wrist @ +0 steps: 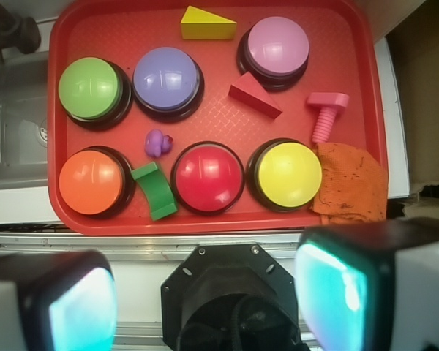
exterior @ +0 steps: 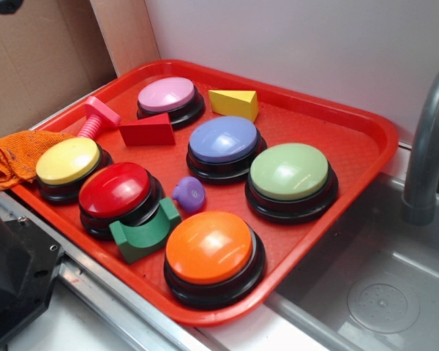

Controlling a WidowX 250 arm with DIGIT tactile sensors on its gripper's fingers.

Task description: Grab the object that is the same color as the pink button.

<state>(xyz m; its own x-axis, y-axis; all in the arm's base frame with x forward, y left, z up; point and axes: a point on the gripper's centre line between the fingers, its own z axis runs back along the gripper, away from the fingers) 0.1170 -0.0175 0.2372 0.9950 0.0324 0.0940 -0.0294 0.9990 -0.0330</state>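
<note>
Pink is the colour I am matching: the pink button (wrist: 278, 45) sits near the far edge of the red tray (wrist: 205, 223), towards its right corner as my wrist camera sees it. The bolt (wrist: 326, 113) is the same hue, only hotter, and lies flat by the tray's right edge, between the pink button and the yellow button (wrist: 287, 174). Its blocky head points to the far edge and its threaded shaft runs back towards me, the tip close to an orange cloth (wrist: 351, 183) draped over the rim.

My gripper (wrist: 205, 300) hangs off the near edge, high above, its fingers (wrist: 335, 289) spread wide with nothing between them. From there the bolt lies ahead and to the right, so I judge I must travel across the yellow button and come down with the jaws closing across the shaft. A red wedge (wrist: 254, 93) lies just left of the bolt, apart from it.

Fingertips are cut off at the picture's bottom, and the outside view does not show the gripper.
</note>
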